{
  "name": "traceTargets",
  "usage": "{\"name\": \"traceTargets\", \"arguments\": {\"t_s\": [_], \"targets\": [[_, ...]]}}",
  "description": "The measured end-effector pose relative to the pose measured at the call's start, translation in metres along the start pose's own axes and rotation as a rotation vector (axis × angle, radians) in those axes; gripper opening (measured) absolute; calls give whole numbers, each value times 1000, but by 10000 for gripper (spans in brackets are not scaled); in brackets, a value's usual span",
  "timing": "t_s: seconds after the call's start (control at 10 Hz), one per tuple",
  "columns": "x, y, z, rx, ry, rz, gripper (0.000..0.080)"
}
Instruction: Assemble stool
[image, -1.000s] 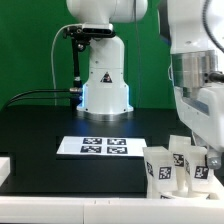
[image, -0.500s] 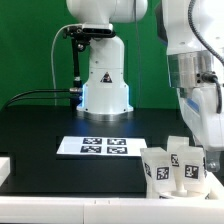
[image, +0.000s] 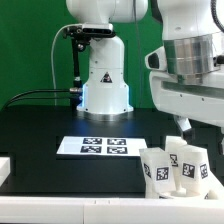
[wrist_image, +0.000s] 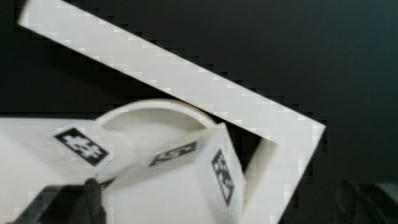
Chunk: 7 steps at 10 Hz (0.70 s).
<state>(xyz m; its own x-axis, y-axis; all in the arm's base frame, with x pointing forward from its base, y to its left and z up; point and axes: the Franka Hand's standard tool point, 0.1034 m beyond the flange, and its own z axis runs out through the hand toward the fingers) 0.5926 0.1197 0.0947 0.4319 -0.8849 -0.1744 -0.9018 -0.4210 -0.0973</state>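
From my seat I see the gripper only as two dark fingertips at the edge of the wrist view; the exterior view shows the arm's white wrist housing with a finger poking out below it. The fingers stand apart, with nothing between them. Just beyond the fingertips sits the stool hardware: a curved white seat piece, with tagged white legs against it, touching or nearly so. Past those parts, farther from the gripper, a white angled rail runs across the black table. In the exterior view the stool parts are a cluster of upright tagged white blocks directly under the raised wrist, near the table's front edge. Well away from the gripper, toward the exterior view's left, lies the marker board, flat on the table. Behind it stands the robot base, with a green backdrop beyond.
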Motion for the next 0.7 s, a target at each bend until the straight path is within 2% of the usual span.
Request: {"name": "traceTargets", "arguments": {"t_s": [0.2, 0.3, 0.4, 0.6, 0.7], "targets": [[1, 2, 1, -4, 0, -117, 649], [2, 3, 0, -18, 9, -241, 649], [2, 3, -3, -63, 23, -417, 649], [3, -2, -11, -125, 43, -747, 649], [3, -2, -10, -131, 43, -810, 649]]}}
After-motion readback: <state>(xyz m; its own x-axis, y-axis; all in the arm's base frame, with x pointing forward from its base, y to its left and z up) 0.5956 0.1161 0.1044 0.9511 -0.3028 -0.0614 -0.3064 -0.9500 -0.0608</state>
